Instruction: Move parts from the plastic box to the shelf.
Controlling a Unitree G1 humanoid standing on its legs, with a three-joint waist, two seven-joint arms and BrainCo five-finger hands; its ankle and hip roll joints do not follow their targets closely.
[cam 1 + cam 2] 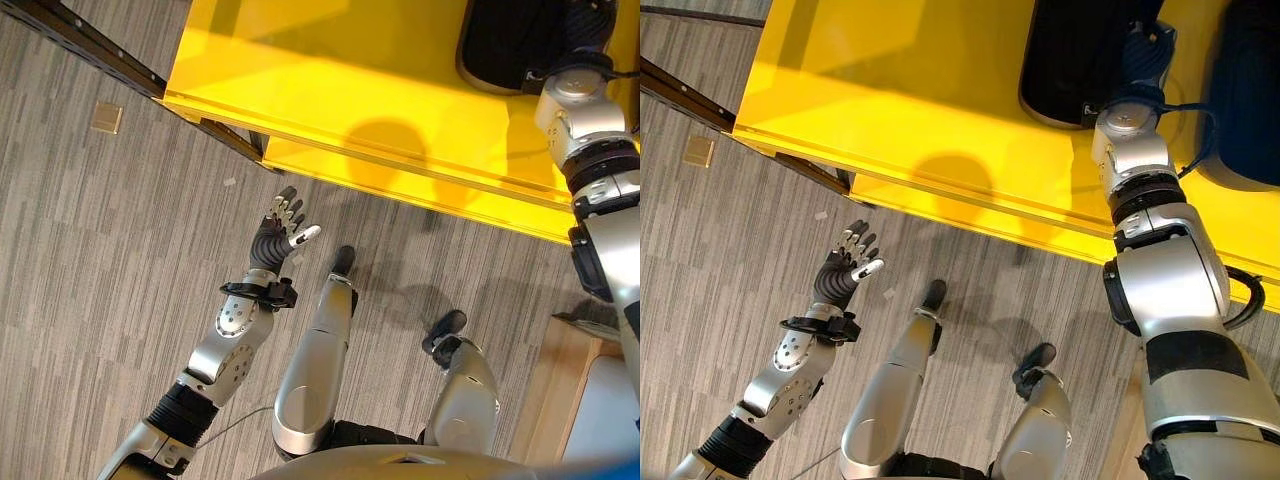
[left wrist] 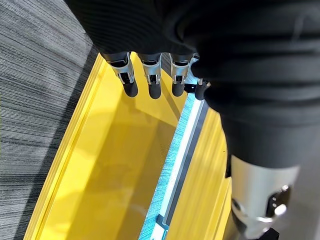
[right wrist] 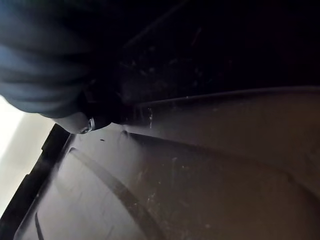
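Observation:
My right arm reaches up over the yellow shelf (image 1: 890, 100). My right hand (image 1: 1143, 52) lies on a large black part (image 1: 1065, 60) that rests on the shelf. In the right wrist view the part's dark scuffed surface (image 3: 200, 175) is very close, beside the hand's cover (image 3: 40, 60). A second black part (image 1: 1252, 90) lies on the shelf to the right of the arm. My left hand (image 1: 281, 232) hangs open over the carpet just below the shelf's front edge, holding nothing. Its straight fingers (image 2: 150, 82) point toward the yellow shelf (image 2: 110, 165).
A dark metal frame rail (image 1: 90, 45) runs along the shelf's left side. A small tan square (image 1: 106, 118) lies on the grey carpet. At the lower right stands a wooden surface (image 1: 560, 380) with a pale box (image 1: 612, 410) on it.

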